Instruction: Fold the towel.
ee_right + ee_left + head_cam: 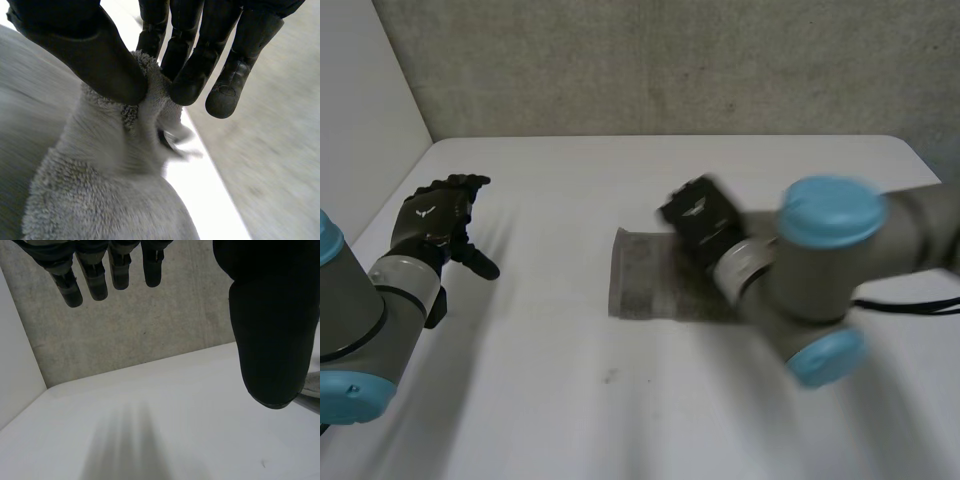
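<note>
While the left robot hand (435, 222) hung open over the table (570, 420), the right robot hand (100, 60) pinched the towel (110, 170), apparently at an edge.

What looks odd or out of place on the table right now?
Nothing serious. The towel is bunched up where the right hand pinches it, which fits folding. A small dark speck marks the table near the towel; I cannot tell what it is.
</note>
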Controlling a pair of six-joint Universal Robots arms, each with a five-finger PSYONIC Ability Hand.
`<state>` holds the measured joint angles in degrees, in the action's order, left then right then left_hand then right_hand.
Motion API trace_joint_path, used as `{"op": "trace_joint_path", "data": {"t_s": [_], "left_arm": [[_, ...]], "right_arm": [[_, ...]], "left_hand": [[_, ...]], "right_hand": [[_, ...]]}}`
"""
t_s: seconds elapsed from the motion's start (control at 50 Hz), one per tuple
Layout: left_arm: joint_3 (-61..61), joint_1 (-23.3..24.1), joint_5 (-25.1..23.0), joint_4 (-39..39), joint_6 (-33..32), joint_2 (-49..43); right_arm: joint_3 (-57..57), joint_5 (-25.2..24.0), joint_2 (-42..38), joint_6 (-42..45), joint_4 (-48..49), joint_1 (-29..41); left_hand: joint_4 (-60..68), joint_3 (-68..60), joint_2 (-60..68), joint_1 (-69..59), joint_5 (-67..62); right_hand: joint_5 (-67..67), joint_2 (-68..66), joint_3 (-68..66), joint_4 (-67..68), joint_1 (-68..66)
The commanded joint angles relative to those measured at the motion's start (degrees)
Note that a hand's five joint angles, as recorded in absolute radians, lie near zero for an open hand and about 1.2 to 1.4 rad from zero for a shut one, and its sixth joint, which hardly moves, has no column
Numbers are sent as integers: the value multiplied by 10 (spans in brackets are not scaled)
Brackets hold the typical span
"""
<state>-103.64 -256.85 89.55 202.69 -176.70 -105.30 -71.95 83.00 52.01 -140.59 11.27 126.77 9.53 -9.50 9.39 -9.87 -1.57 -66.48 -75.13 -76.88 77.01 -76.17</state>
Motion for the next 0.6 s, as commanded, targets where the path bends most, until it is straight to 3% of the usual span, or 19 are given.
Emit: {"op": "trace_joint_path", "data": {"t_s": [0.02, 0.14, 0.16, 0.18, 0.36, 0.44, 0.56, 0.6], "left_arm": [[-2, 5, 0, 2, -3, -6], [-2, 7, 0, 9, -8, -8], [-2, 7, 0, 9, -8, -8], [-3, 5, 0, 9, -8, -7], [-5, 7, 0, 11, -8, -7], [-5, 7, 0, 11, -8, -8], [-9, 13, -2, 10, -9, -2], [-9, 21, -2, 10, -9, -1]], "right_arm": [[8, -7, -77, 7, 9, 68], [5, -17, -87, 8, 2, 70], [2, -16, -79, 3, 2, 68], [-4, -14, -63, -4, 2, 64], [-76, -19, 66, -115, 17, 7], [-122, -23, 110, -184, 10, -59], [-198, -54, 142, -201, 14, -137], [-245, -83, 146, -200, 23, -196]], "left_hand": [[5, -5, 6, -1, 16], [5, -5, 6, -1, 16], [5, -5, 6, -1, 16], [5, -5, 6, -1, 16], [5, -5, 6, -1, 16], [5, -5, 6, -1, 16], [5, -5, 6, -1, 16], [5, -5, 6, -1, 16]], "right_hand": [[-35, -49, -31, 30, -38], [-35, -49, -31, 30, -38], [242, 229, 246, -248, 239], [665, 651, 669, -670, 662], [665, 651, 669, -670, 662], [665, 651, 669, -670, 662], [665, 651, 669, -670, 662], [665, 651, 669, -670, 662]]}}
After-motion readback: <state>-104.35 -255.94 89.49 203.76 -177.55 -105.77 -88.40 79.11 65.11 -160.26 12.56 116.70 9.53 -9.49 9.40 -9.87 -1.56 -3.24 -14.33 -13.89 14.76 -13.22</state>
